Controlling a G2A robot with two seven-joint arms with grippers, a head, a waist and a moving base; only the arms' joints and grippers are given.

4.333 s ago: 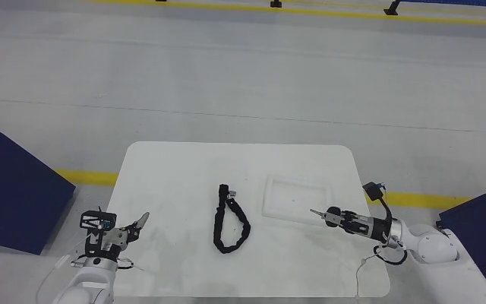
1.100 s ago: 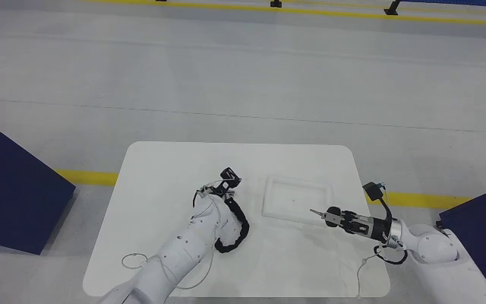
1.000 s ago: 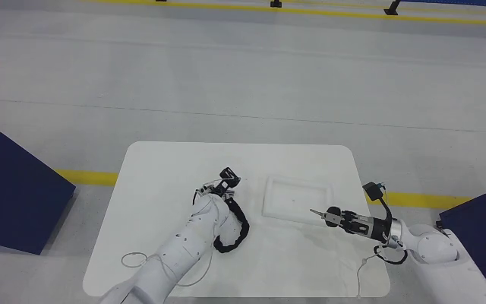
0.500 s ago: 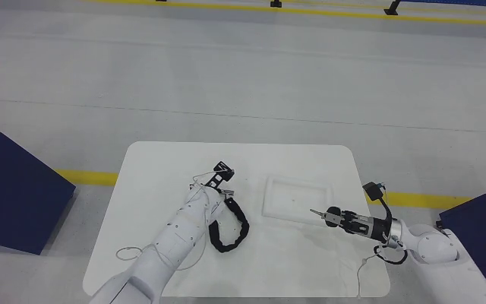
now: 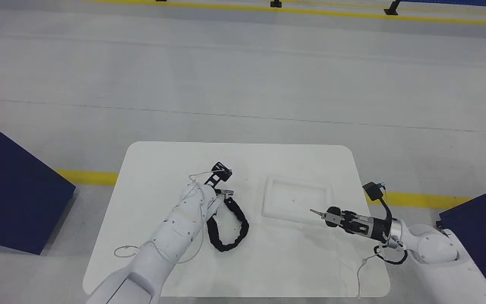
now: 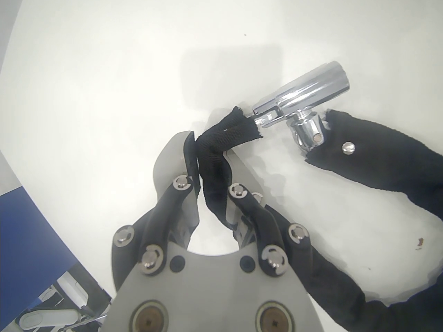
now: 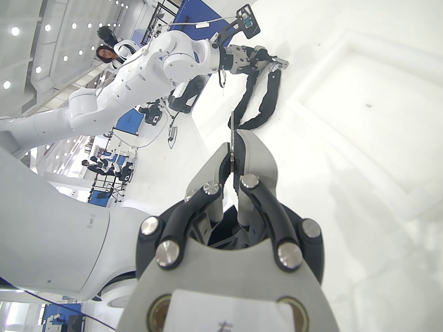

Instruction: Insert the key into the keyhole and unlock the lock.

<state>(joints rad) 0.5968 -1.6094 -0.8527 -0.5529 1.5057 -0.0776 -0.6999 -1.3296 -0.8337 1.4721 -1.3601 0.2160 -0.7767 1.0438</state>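
White counter [image 5: 152,175] carries a shallow tray [image 5: 296,197] beside the chain lock [image 5: 244,226]. Left hand [image 6: 211,155] pinches its black sleeve [image 6: 225,132] by the chrome cylinder [image 6: 304,91]; right hand [image 7: 235,146], well apart, grips the key [image 7: 232,124].

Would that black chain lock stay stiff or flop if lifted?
Probably flop: the chain lock lies in a loose curve. Its sleeve bunches in the left claw, so likely soft. The metal barrel probably adds weight.
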